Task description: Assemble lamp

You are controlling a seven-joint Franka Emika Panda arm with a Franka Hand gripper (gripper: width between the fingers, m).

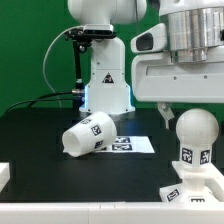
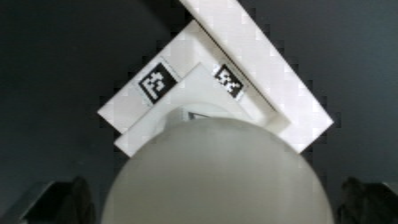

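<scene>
In the exterior view, the lamp bulb (image 1: 196, 130) stands upright on the lamp base (image 1: 195, 192) at the exterior view's lower right, with a tag facing the camera. The fingers (image 1: 165, 113) hang spread around the bulb's top. The lamp shade (image 1: 85, 135) lies on its side near the centre, by the marker board (image 1: 138, 144) on the black table (image 1: 35, 125).

In the wrist view, the bulb fills the foreground over the two-tagged base. Both fingers are released, with a gap showing between each and the bulb.

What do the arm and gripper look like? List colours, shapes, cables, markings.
The arm is glossy white and rounded; its base carries a triangular sticker, a blue glow and black cables. The gripper has a blocky white body, a ribbed grey collar and grey fingers.
</scene>
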